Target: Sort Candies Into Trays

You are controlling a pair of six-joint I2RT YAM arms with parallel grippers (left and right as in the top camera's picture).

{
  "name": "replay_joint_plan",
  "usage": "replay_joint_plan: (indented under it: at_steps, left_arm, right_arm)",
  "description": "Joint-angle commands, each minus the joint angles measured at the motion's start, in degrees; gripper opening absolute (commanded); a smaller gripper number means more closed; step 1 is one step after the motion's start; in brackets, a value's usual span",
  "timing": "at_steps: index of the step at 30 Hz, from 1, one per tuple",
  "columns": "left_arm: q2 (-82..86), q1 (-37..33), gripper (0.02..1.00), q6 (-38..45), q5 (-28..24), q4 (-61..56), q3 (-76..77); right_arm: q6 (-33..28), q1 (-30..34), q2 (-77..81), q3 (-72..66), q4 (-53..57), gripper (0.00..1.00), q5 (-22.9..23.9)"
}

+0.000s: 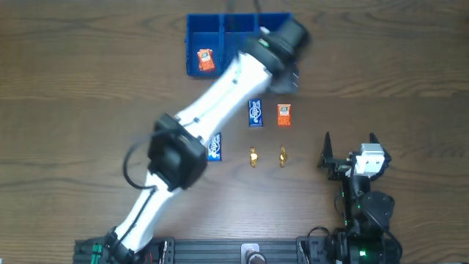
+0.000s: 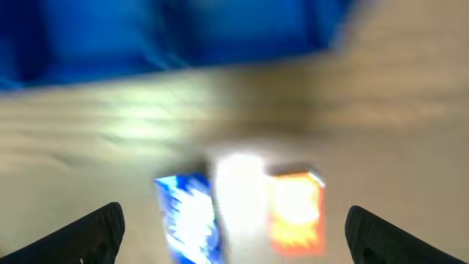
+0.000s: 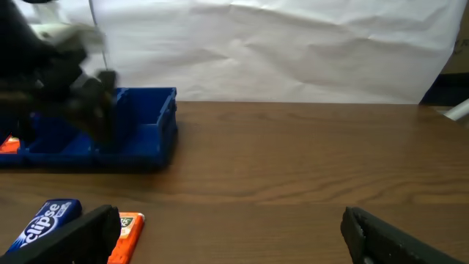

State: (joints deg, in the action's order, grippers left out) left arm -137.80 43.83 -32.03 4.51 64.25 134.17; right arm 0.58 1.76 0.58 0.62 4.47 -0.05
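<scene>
The top view is backed by a brown wood-grain surface (image 1: 88,88), on which everything is carried. At its far side a blue plastic tray (image 1: 194,33) with several compartments is set, and one orange flat candy packet (image 1: 206,61) lies in the leftmost compartment. The white left arm (image 1: 220,95) is stretched diagonally across the middle, and the left gripper (image 2: 234,214) is held with its fingers spread wide and nothing pinched, above the strip of surface just in front of the tray. The right gripper (image 1: 350,139) is parked well to the right, likewise spread and empty. Near the middle a blue flat packet (image 1: 255,113) and an orange packet (image 1: 284,115) lie side by side but apart, both between the left gripper's fingers as seen from its wrist. A second blue packet (image 1: 216,147) lies nearer the arm bases, partly covered by the left arm's elbow. Two small gold-wrapped candies (image 1: 253,157) are placed just below the pair of packets. The packets are judged to be light, fairly stiff and smooth-faced, so they would best be taken across the narrow width, on the two long edges, with the fingers brought right down to the surface because so little height is offered. The gold-wrapped candies are judged lighter and more slippery, with crinkly twisted ends that would give way. A pinch across the firm middle is therefore advised, and squarely, since a small rounded piece could be squeezed out sideways.
</scene>
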Motion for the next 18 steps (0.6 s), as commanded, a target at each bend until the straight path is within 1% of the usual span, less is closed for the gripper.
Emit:
replay_joint_plan:
  at_steps: [1,11,15,18]
  left_arm:
    - [1.4,4.2,0.952,-7.9,2.8,0.5,-0.4]
    - [-5.5,5.6,0.925,-8.7,-2.4,-1.5,-0.4]
    - [-7.8,5.6,0.923,-8.9,-4.0,-2.8,-0.4]
    - [-9.0,5.7,0.921,-9.2,-4.2,-3.3,-0.4]
  right_arm:
    - [-0.7,0.2,-0.4,-0.2,0.3,0.998,-0.1]
    - [-0.7,0.2,-0.4,-0.2,0.3,0.998,-0.1]
    - [-0.7,0.2,-0.4,-0.2,0.3,0.998,-0.1]
    - [-0.7,0.2,-0.4,-0.2,0.3,0.998,-0.1]
